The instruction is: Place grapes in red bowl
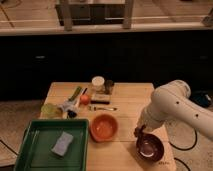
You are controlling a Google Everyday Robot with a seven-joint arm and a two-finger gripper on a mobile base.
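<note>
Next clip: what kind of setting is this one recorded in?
Probably a kitchen-like test area: a wooden table, a green tray holding a sponge, a dark counter behind. The pincer, shut, hangs at the rim of the maroon bowl.
</note>
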